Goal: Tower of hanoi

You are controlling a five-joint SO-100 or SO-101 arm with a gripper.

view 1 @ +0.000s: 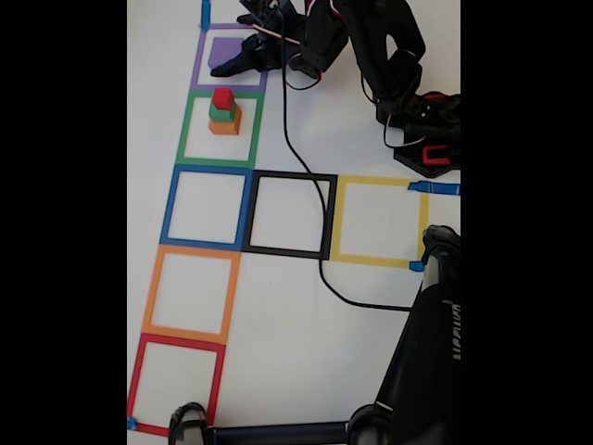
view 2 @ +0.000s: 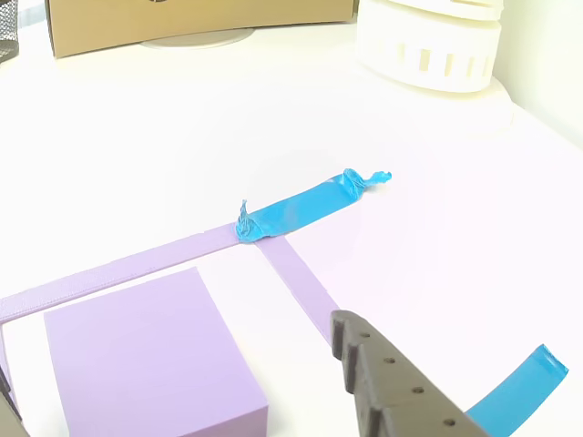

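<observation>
The purple cube (view 1: 228, 48) sits inside the purple tape square (view 1: 198, 65) at the top of the fixed view. My black gripper (view 1: 233, 63) reaches over it from the right. In the other view the purple cube (view 2: 146, 355) lies low and left, between the fingers of the gripper (view 2: 173, 364). The right finger (view 2: 387, 382) stands clear of the cube's side, so the gripper is open. In the green tape square (view 1: 185, 130) stands a stack: the orange cube (view 1: 224, 123) at the bottom, the green cube (view 1: 222, 111) on it and the red cube (view 1: 223, 96) on top.
Blue (view 1: 170, 206), black (view 1: 289, 176), yellow (view 1: 339, 221), orange (view 1: 153, 295) and red (view 1: 137, 382) tape squares lie below. A black cable (view 1: 306, 167) crosses the table from the gripper end of the arm. A black stand (view 1: 426, 352) fills the bottom right. A cardboard box (view 2: 200, 23) and a white ribbed object (view 2: 428, 41) stand far off.
</observation>
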